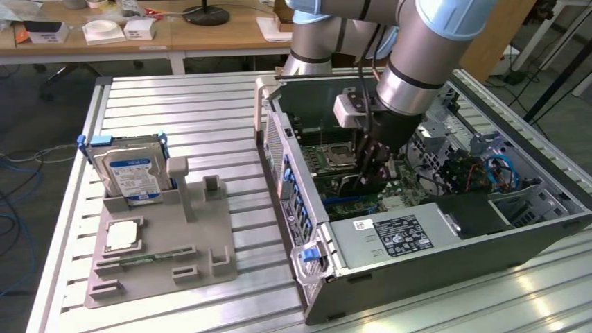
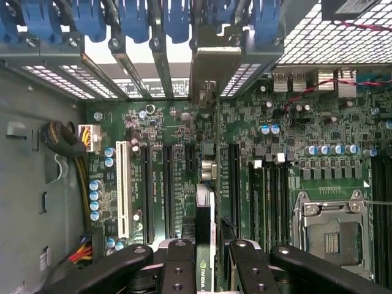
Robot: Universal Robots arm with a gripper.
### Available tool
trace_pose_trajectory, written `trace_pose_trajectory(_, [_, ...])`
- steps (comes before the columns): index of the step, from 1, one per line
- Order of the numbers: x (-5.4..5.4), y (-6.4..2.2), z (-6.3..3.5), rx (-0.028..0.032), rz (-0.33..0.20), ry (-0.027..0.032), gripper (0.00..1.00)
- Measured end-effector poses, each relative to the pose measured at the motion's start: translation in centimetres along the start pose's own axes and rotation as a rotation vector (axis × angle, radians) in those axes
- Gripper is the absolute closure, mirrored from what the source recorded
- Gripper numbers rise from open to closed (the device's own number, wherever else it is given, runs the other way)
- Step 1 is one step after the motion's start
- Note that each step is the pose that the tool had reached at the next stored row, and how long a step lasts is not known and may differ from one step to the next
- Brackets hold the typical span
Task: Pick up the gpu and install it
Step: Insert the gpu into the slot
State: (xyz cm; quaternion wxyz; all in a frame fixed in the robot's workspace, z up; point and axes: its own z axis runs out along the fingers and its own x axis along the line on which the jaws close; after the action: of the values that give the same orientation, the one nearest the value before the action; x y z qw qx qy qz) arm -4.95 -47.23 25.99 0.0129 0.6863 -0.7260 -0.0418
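The gpu (image 1: 367,183) is a thin black card hanging on edge inside the open computer case (image 1: 306,229), just above the green motherboard (image 1: 347,201). My gripper (image 1: 378,158) is shut on its upper edge. In the wrist view the gpu (image 2: 204,272) runs edge-on between my black fingers (image 2: 179,260). Its silvery end bracket (image 2: 211,61) sits against the case's rear slot openings. The card hangs over the long black expansion slots (image 2: 201,184), and I cannot tell whether it is seated in one.
A grey fixture (image 1: 199,229) at the exterior view's left holds the silver hard drive (image 1: 134,173), a processor chip (image 1: 123,236) and a green memory stick (image 1: 148,258). Inside the case are the processor socket (image 2: 334,233), blue bracket clips (image 2: 131,18), the power supply (image 1: 398,236) and cables (image 1: 495,173).
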Motion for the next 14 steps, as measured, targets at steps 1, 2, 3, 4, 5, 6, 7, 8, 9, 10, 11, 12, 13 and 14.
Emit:
trace_pose_trajectory(1, [0.01, 0.09, 0.01, 0.0000, 0.000, -0.0001, 0.74])
trace_pose_trajectory(2, [0.01, 0.18, 0.02, 0.0000, 0.000, -0.0001, 0.74])
trace_pose_trajectory(3, [0.01, 0.24, 0.04, 0.0000, 0.000, 0.0000, 0.74])
trace_pose_trajectory(4, [0.02, 0.29, 0.05, 0.0000, 0.000, 0.0001, 0.74])
trace_pose_trajectory(5, [0.03, 0.33, 0.08, 0.0000, 0.000, 0.0000, 0.74])
trace_pose_trajectory(6, [0.03, 0.38, 0.12, 0.0000, 0.000, 0.0000, 0.74])
trace_pose_trajectory(7, [0.03, 0.43, 0.20, 0.0000, 0.000, -0.0002, 0.74])
trace_pose_trajectory(8, [0.04, 0.45, 0.27, 0.0000, 0.000, -0.0003, 0.74])
trace_pose_trajectory(9, [0.04, 0.46, 0.35, -0.0001, 0.000, -0.0006, 0.74])
trace_pose_trajectory(10, [0.04, 0.50, 0.40, -0.0002, 0.000, -0.0008, 0.74])
trace_pose_trajectory(11, [0.04, 0.54, 0.42, -0.0004, 0.000, -0.0010, 0.74])
trace_pose_trajectory(12, [0.04, 0.58, 0.43, -0.0006, 0.000, -0.0015, 0.74])
trace_pose_trajectory(13, [0.03, 0.61, 0.45, -0.0008, 0.000, -0.0024, 0.74])
trace_pose_trajectory(14, [0.04, 0.63, 0.47, -0.0013, 0.000, -0.0034, 0.74])
